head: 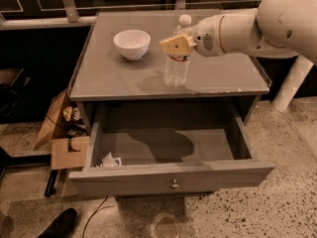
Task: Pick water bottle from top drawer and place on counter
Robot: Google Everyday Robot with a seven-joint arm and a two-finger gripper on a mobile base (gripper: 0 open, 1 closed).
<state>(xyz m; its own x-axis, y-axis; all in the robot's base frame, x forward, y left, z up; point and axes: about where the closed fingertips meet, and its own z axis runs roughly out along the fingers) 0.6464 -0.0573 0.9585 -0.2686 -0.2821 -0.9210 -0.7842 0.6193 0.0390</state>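
The water bottle (pixel 177 66) is clear with a white cap and a red label band. It stands upright on the counter (pixel 109 76), right of centre, its base at or just above the surface. My gripper (pixel 178 44) reaches in from the right, its tan fingers (pixel 174 45) closed around the bottle's upper part just below the cap. The top drawer (pixel 171 178) is pulled fully open below the counter, with its round knob (pixel 174 185) at the front centre. The drawer holds only a small white packet (pixel 110 160) in its front left corner.
A white bowl (pixel 132 43) sits on the counter, left of the bottle. An open cardboard box (pixel 64 135) lies on the floor left of the cabinet. A dark shoe (pixel 59 224) is at the bottom left. A white post (pixel 292 83) stands to the right.
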